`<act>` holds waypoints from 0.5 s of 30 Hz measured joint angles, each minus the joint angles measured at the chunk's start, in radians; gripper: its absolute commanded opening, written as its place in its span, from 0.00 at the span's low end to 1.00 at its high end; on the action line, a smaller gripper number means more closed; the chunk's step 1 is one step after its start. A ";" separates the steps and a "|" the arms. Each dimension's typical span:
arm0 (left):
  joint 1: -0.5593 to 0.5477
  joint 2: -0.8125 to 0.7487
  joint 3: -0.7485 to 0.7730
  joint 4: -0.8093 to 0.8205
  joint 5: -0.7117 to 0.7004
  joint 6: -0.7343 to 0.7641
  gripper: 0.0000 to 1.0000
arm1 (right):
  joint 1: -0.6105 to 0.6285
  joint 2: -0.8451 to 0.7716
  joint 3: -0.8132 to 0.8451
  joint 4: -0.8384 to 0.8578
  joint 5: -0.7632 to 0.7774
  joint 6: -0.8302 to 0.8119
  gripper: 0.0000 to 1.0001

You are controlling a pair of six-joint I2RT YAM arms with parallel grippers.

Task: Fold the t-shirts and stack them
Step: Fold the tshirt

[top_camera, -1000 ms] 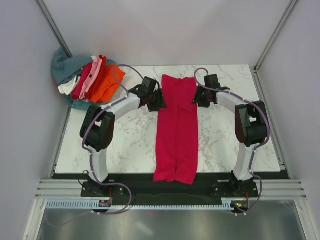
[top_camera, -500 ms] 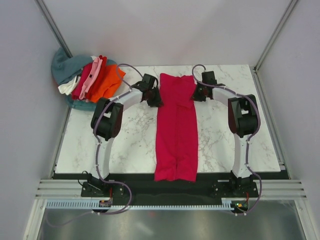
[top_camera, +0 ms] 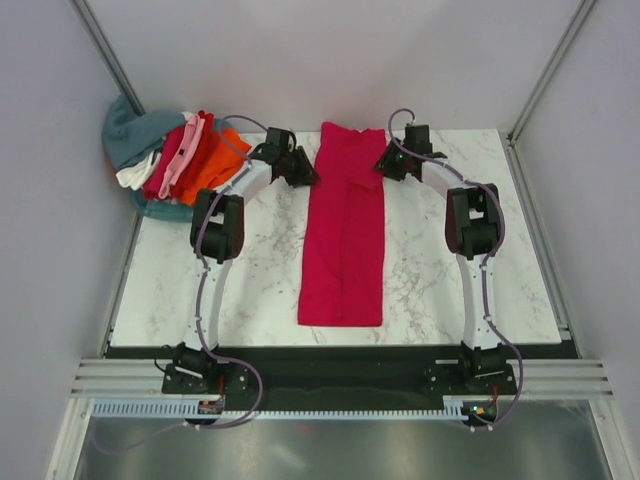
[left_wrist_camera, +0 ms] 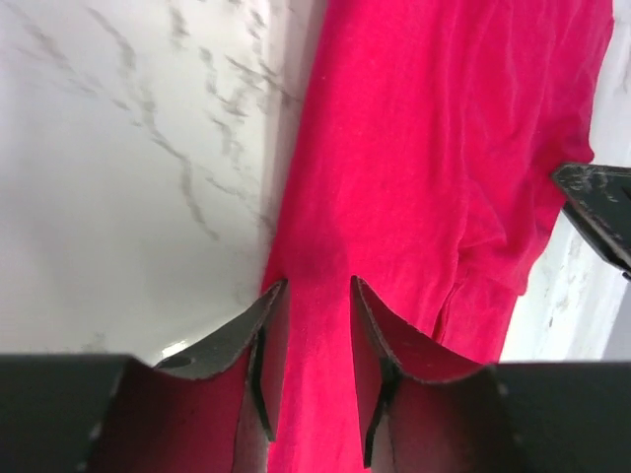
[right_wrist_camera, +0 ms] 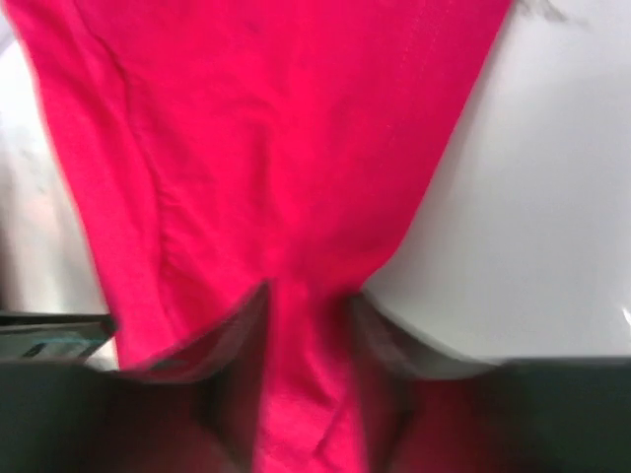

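Note:
The crimson-magenta t-shirt (top_camera: 345,240) lies folded into a long narrow strip down the middle of the marble table (top_camera: 250,270). My left gripper (top_camera: 308,178) is partly open at its far left edge, with cloth between the fingers in the left wrist view (left_wrist_camera: 315,286). My right gripper (top_camera: 385,168) is partly open at the far right edge, and the right wrist view (right_wrist_camera: 306,291) shows cloth bunched between the blurred fingers. The shirt fills most of the left wrist view (left_wrist_camera: 424,148) and the right wrist view (right_wrist_camera: 266,118). No neck label shows.
A pile of other t-shirts (top_camera: 185,155), orange, red, pink and white on a teal-grey one (top_camera: 130,130), sits at the table's far left corner beside my left arm. Grey walls close in the sides and back. The right gripper's tip (left_wrist_camera: 601,202) shows in the left wrist view.
Both grippers have moved toward the far edge, dragging the crimson shirt with them. Its near hem has slid away from the table's front edge and lies flatter.

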 measured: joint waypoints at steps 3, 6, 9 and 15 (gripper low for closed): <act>0.029 0.003 0.011 -0.002 0.030 -0.009 0.47 | -0.005 0.020 0.056 0.006 -0.037 0.017 0.61; 0.048 -0.043 -0.043 -0.003 0.031 -0.010 0.49 | -0.007 -0.003 0.044 0.007 -0.051 0.026 0.62; 0.055 -0.175 -0.190 -0.008 0.029 -0.010 0.49 | -0.006 -0.103 -0.082 0.006 -0.058 0.025 0.61; 0.002 -0.587 -0.558 -0.011 0.005 -0.004 0.50 | 0.008 -0.470 -0.496 -0.001 -0.063 0.013 0.58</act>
